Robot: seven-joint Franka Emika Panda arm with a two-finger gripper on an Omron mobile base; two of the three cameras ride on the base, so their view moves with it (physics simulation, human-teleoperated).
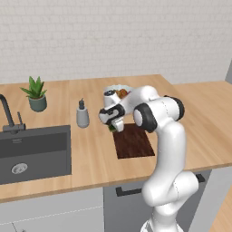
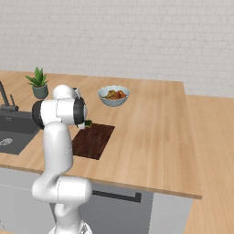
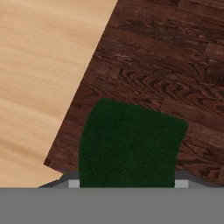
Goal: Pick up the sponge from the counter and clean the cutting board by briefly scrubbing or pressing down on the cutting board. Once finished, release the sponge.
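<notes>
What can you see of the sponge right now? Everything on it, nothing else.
The sponge is a small, dark green block with a fuzzy, scouring-pad look and rounded upper corners in the hand view. It sits between the fingers of the gripper, held over the far-left corner area of the cutting board. From the base views just a green sliver shows beside the hand at the board's edge. Whether it presses on the board or hangs just above it cannot be told.
</notes>
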